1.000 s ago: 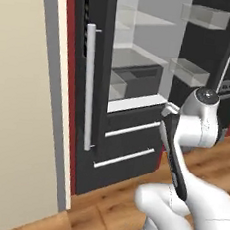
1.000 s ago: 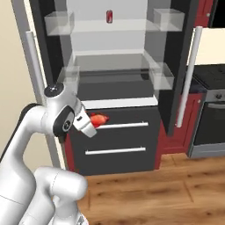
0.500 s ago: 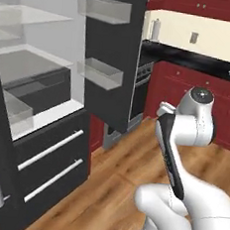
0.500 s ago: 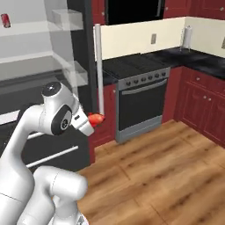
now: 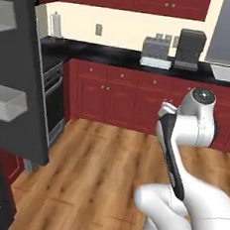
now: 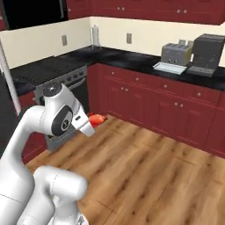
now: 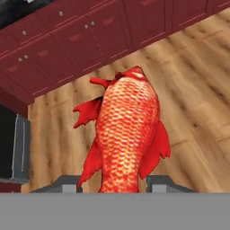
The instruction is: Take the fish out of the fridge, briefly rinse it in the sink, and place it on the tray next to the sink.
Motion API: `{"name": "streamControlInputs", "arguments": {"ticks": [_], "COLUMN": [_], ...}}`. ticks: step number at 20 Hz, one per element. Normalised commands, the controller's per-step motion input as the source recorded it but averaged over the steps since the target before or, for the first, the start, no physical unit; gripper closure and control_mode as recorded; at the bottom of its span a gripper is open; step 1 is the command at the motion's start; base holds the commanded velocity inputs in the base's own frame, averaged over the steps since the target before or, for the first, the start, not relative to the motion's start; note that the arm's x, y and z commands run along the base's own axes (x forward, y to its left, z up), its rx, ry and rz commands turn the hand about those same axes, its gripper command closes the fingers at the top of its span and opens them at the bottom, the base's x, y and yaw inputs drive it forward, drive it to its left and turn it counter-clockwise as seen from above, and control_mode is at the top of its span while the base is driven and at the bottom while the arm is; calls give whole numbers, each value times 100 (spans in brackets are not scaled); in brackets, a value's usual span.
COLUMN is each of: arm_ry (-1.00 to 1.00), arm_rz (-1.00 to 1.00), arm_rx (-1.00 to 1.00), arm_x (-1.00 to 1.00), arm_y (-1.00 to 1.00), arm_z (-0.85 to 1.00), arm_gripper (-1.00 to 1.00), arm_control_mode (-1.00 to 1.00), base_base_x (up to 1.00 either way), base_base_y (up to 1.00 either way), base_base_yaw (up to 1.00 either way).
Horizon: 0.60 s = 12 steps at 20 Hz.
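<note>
Tool: the tool (image 7: 114, 182) is closed on the fish (image 7: 128, 130), its two dark tips at either side of the body's lower end; in the right base view the tool (image 6: 90, 125) juts from the wrist with the fish (image 6: 97, 119) at its tip.
Fish: held in the air above the wood floor (image 6: 149, 167), well apart from the table (image 6: 145, 61).
Long axis: the fish lies crosswise to the tool's own line, out to the side of the fingers (so the fish doesn't point where the tool points).
Key relation: the tray (image 6: 170, 67) lies well ahead and to the right of the tool, on the table just in front of the toaster (image 6: 177, 53); I cannot make out the sink basin, though a pale grey corner at the far right of the left base view may be it.
Step, as I judge: carrying the fish toward the sink; rinse and placing not yet done.
Fish surface: red-orange, scaled pattern, thin ragged fins, plump middle tapering at both ends; likely slippery in a narrow grip.
Tray: flat, pale, low rim (image 5: 156, 62).
Table: black, glossy top over red cabinets (image 5: 119, 95).
Fridge: dark open door (image 5: 18, 78) with clear bins, at left.
</note>
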Motion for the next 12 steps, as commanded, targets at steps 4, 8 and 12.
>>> {"name": "streamControlInputs", "arguments": {"ticks": [4,8,12], "arm_ry": [0,0,0], "arm_rz": [0,0,0], "arm_rx": [0,0,0], "arm_x": [0,0,0], "arm_y": [0,0,0], "arm_z": [0,0,0], "arm_gripper": [100,100,100], "arm_control_mode": [100,100,100], "base_base_x": [75,100,100], "base_base_y": [-83,-100,-100], "base_base_yaw": [-56,-39,-17]}}
